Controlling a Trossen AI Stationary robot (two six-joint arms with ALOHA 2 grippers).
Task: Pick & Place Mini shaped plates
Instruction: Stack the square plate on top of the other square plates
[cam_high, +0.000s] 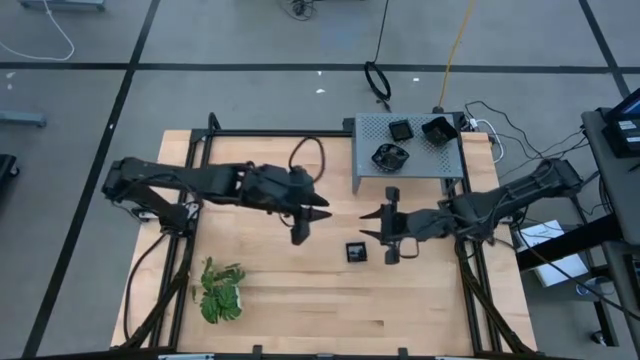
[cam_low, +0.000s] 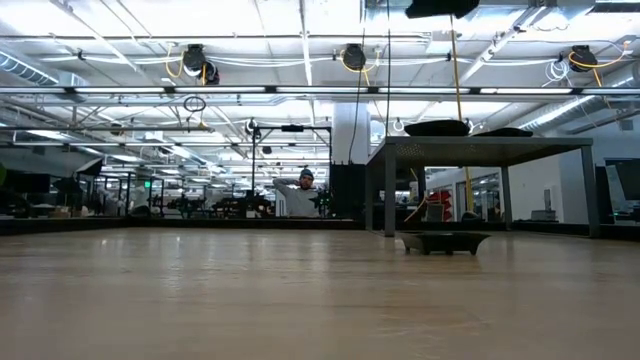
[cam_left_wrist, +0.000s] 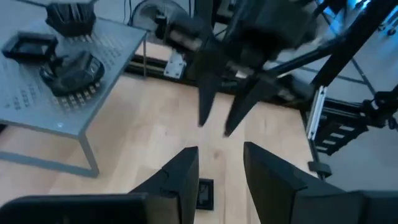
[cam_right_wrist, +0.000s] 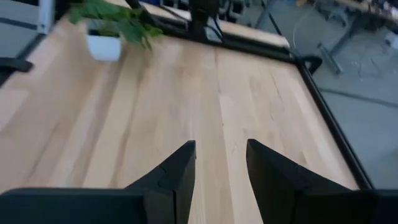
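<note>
One small square black plate (cam_high: 357, 252) rests flat on the wooden table, between and a little nearer than the two grippers. It also shows in the low view (cam_low: 443, 242) and the left wrist view (cam_left_wrist: 204, 193). Three more black plates (cam_high: 400, 129) (cam_high: 438, 130) (cam_high: 389, 156) sit on the grey perforated stand (cam_high: 420, 168) at the far side. My left gripper (cam_high: 310, 225) (cam_left_wrist: 221, 152) is open, left of the plate. My right gripper (cam_high: 380, 235) (cam_right_wrist: 221, 144) is open, just right of the plate, touching nothing.
A green plant in a white pot (cam_high: 220, 290) (cam_right_wrist: 115, 25) stands near the table's near left corner. The stand's legs (cam_left_wrist: 87, 155) reach the table at the far side. Bare wood lies between the plant and the plate. A person (cam_low: 300, 195) stands far back in the room.
</note>
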